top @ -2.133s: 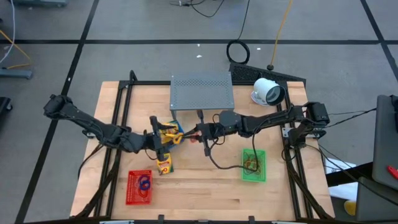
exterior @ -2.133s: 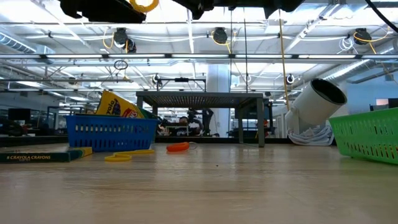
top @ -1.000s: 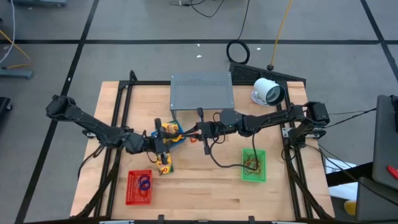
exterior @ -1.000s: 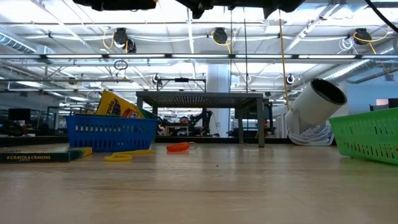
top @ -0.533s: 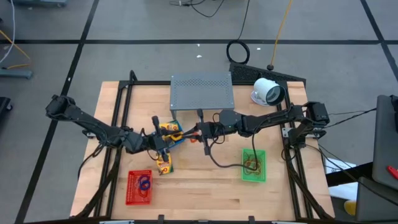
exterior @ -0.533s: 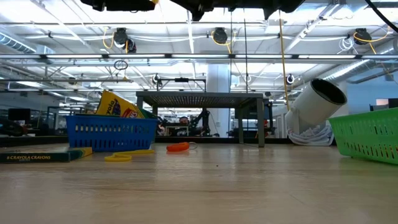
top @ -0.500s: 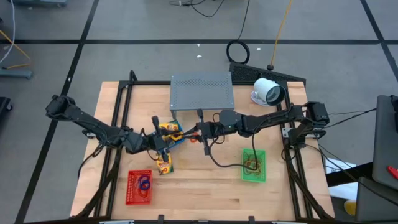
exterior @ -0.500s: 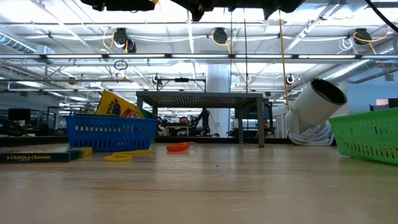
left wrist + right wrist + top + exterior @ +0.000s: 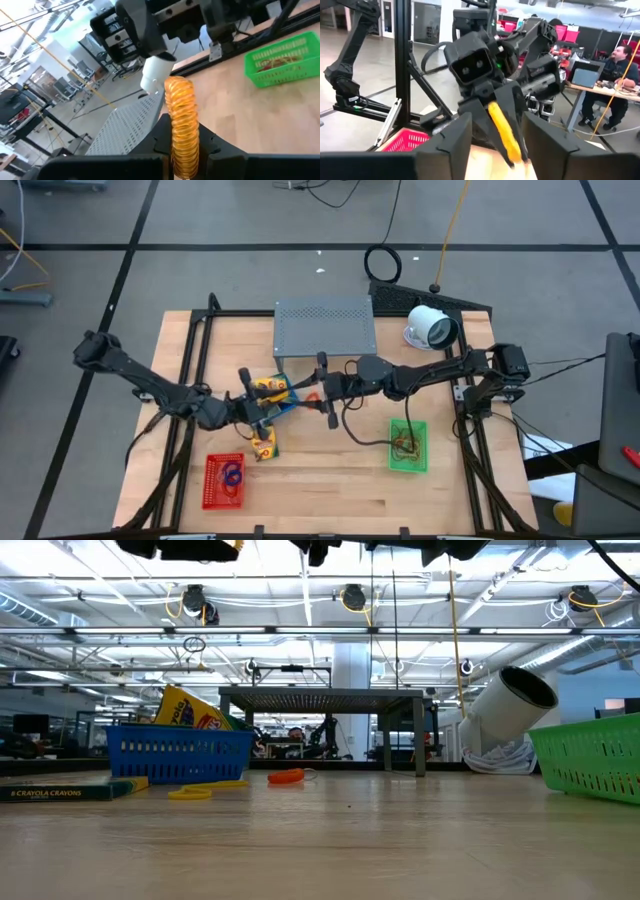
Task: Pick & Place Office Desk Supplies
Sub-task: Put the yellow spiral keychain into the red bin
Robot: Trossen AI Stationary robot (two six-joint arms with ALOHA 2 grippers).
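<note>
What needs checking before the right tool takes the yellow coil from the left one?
1. Left tool shut on the yellow coil: ok.
2. Right tool open: ok.
3. Coil lined up between the right tool's fingers: ok in the right wrist view.
4. Coil far enough in between those fingers to close on: cannot tell.
5. Green basket upright with its top open: ok.

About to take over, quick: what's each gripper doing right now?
Left gripper: shut on the yellow coiled band.
Right gripper: open, holding nothing, facing the left gripper.
</note>
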